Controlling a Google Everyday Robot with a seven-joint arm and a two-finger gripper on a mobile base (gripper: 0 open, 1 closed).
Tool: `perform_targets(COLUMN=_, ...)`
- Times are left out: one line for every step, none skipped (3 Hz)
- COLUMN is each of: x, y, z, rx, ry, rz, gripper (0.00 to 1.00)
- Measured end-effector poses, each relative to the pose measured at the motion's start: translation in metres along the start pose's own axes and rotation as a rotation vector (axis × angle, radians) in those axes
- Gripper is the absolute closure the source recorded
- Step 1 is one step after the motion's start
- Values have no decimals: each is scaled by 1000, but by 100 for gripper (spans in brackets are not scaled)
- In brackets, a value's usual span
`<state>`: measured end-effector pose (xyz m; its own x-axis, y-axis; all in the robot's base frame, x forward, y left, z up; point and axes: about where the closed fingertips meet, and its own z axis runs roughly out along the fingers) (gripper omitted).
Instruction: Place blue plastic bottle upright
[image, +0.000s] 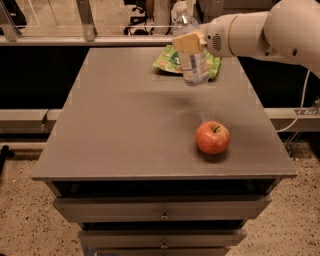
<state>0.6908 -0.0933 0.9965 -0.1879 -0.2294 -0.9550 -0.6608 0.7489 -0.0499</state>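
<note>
The blue plastic bottle is clear with a white cap on top and a white label. It hangs nearly upright in the air above the far right part of the grey table. My gripper comes in from the right on a white arm and is shut on the bottle's upper body, one tan finger pad across its front. The bottle's base is well above the tabletop.
A red apple sits on the table's right front part. A green snack bag lies at the far edge, behind the bottle. Drawers run under the table front. A railing stands behind the table.
</note>
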Motion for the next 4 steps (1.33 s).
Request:
perform_targets(x=-1, y=3, z=0, rx=1, ry=5, rz=-49, gripper=100)
perform_targets(x=-1, y=2, z=0, rx=-4, ry=2, rz=-52, gripper=100)
perform_targets(x=-6, y=-15, z=-14, rx=-55, ry=-33, rz=-117, gripper=100)
perform_targets(x=-13, y=-40, z=-36, rx=-83, ry=-79, rz=-227, gripper=100)
